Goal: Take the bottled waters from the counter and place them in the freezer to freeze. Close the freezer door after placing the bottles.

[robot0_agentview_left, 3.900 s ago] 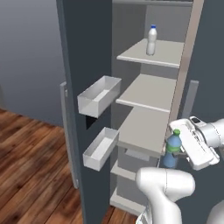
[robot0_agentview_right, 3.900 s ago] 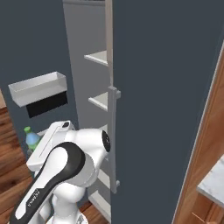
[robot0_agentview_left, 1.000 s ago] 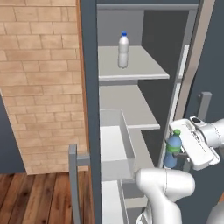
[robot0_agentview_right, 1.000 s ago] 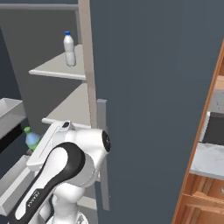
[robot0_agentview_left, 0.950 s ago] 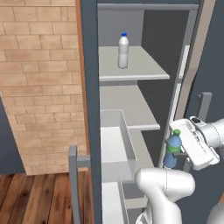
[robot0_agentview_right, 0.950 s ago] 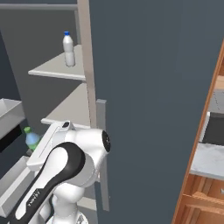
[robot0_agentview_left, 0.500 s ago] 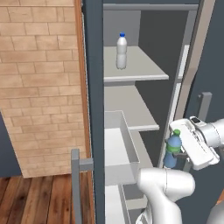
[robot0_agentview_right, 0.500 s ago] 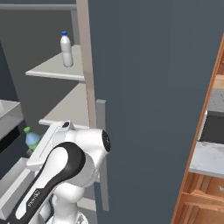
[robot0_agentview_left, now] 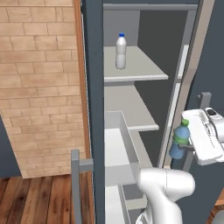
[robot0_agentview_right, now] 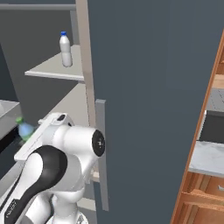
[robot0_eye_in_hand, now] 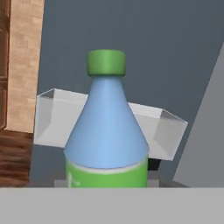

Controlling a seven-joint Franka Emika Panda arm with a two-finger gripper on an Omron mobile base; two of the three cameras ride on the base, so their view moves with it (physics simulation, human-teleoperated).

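Two bottled waters: blue-capped (robot0_agentview_left: 120, 51), green-capped (robot0_agentview_left: 179, 141) (one freezer (robot0_agentview_left: 135, 74), two door bins).

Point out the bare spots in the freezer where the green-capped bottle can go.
Top shelf: bare to the right of the blue-capped bottle. Shelf below: bare across what shows. Tighter lower down, where the white bin juts out beside the gripper, shut on the green-capped bottle, with the door edge close behind it.

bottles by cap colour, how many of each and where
blue cap: 1, the clear-whitish bottle standing on the upper freezer shelf
green cap: 1, the blue-tinted bottle held in the tool
total: 2
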